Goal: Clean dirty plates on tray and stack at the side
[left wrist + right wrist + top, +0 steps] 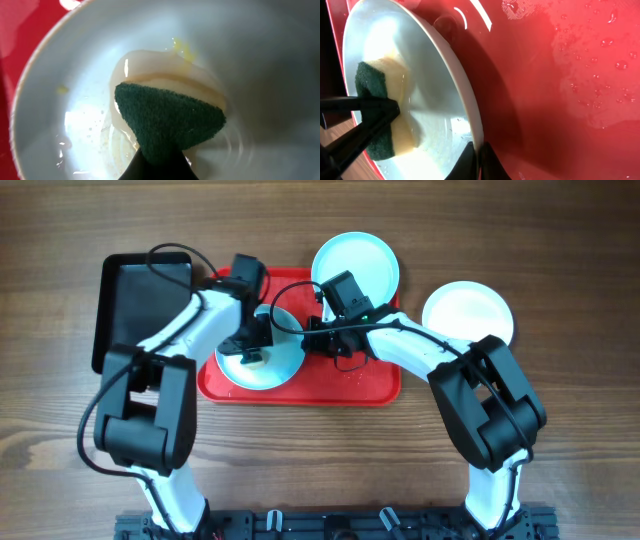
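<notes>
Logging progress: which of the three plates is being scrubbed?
The turquoise plate on the red tray: the left pincer presses a green sponge into it, the right pincer grips its rim. The far turquoise plate and white plate lie untouched.

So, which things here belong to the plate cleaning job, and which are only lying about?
In the job: red tray, scrubbed turquoise plate, second turquoise plate, cream plate, sponge in left tool, right tool gripping the scrubbed plate's rim.
Lying about: black tray.

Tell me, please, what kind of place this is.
Likely a robotics lab bench staged for dishwashing: two robot arms, a red tray on a wooden table, a green sponge pressed on a wet plate.
</notes>
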`<state>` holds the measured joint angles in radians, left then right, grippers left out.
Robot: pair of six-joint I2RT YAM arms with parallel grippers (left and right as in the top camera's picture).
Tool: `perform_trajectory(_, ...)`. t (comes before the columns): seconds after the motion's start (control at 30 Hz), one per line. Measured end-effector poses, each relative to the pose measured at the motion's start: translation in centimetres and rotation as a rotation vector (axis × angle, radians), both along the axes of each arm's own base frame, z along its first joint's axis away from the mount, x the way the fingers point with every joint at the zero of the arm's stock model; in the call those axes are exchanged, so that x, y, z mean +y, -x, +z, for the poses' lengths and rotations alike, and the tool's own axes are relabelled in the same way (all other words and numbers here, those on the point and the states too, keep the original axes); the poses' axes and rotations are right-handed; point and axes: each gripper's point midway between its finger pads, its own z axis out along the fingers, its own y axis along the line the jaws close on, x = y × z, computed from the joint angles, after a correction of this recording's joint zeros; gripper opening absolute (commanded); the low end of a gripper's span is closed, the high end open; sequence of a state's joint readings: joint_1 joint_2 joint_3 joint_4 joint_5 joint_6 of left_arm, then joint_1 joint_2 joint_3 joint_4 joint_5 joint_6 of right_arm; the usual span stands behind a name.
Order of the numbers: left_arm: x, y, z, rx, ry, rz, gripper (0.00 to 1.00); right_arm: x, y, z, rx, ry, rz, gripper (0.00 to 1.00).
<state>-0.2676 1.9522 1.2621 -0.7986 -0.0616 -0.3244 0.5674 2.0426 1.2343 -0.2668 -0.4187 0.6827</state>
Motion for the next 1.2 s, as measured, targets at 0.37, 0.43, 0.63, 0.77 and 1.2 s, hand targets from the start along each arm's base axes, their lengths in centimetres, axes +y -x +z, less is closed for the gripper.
perform_trajectory(0.37,-0.6,0.1,0.2,-0.1,-0.207,0.037,0.04,0.0,0.0,0.0,0.002,0.0,0.0,0.04)
perform_trajectory(0.43,-0.7,0.1,0.0,-0.103,-0.189,0.047,0.04,0.0,0.0,0.0,0.0,0.001,0.003,0.04)
perform_trajectory(0.63,-2.9,0.2,-0.2,-0.051,0.038,-0.023,0.04,-0.1,0.0,0.0,0.002,0.003,0.003,0.04)
perform_trajectory(0.77,-6.0,0.9,0.0,-0.012,0.215,-0.136,0.04,-0.1,0.1,0.0,0.001,0.004,0.005,0.04)
perform_trajectory(1.2,0.2,-3.2,0.0,-0.163,0.063,0.131,0.04,-0.1,0.0,0.0,-0.002,0.002,0.005,0.04)
